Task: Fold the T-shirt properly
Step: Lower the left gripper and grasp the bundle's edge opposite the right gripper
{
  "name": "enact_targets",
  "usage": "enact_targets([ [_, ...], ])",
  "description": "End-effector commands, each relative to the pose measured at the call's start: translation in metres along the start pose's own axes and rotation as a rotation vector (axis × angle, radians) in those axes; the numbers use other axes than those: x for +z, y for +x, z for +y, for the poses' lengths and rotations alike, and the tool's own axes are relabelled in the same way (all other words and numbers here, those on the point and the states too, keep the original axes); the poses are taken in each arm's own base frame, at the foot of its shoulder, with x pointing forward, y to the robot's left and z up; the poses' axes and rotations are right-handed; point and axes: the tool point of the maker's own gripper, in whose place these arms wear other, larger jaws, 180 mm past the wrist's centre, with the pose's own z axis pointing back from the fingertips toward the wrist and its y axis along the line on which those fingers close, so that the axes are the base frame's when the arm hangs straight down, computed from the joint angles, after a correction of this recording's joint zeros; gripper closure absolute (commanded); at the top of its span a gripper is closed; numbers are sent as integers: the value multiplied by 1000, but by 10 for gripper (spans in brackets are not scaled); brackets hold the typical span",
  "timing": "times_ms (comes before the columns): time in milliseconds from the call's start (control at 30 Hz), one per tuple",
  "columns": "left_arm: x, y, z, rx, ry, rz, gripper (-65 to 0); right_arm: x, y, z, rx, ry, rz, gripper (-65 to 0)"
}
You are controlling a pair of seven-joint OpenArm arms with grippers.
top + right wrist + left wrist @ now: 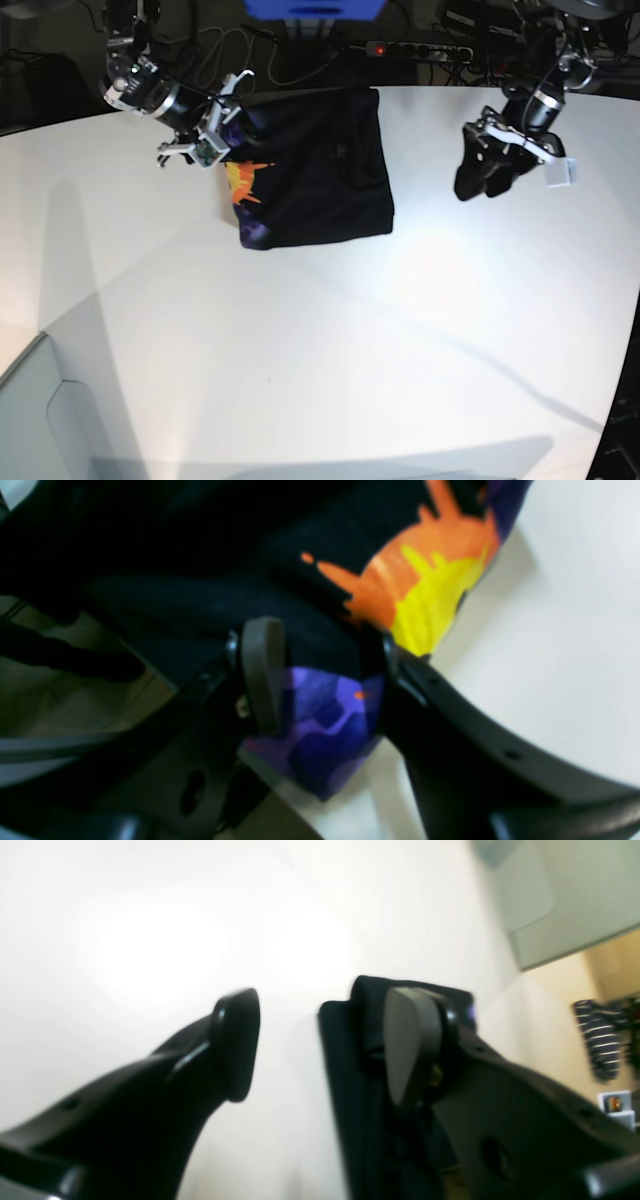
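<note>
The near half of the table [300, 350] is bare. The T-shirt [330, 170] lies in the far half, already doubled into a rough rectangle, plain black on top, with its near edge flat on the table.

The left gripper [480, 180] hangs well apart from the shirt on its other side. Its fingers stand apart with nothing between them.

Farther back, the right gripper [320, 680] is part open above the shirt's side edge, with the purple print showing below, beyond its fingers [262, 675]. That edge lies on the table, and the orange-yellow sun shows along the side.

The step in hand looks like bringing both open grippers to the shirt's edges to grasp it for another fold. To do it well:
- Make the pinch firm on every layer — a thick bunch can shed its inner ply.
- Travel low and level across the shirt so the flap lands square, edge on edge.
- Move both grippers together, or the whole stack may drag.
- Release only once the cloth lies flat.
</note>
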Motion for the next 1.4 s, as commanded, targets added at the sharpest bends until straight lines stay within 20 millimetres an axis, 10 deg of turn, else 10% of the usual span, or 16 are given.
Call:
enact_targets([
  [0, -3, 11, -9, -9, -35, -39, -378, 4, 14, 4, 19, 14, -50, -241],
  [400, -51, -51, -25, 74, -108, 116, -378, 17, 27, 25, 35, 22, -84, -305],
  [1200, -88, -47, -47, 91, -193, 114, -372, 27, 1, 48, -16, 59, -21, -350],
  [1367, -89, -46, -47, 91, -195, 111, -185, 35, -10, 31, -17, 12, 10, -350],
])
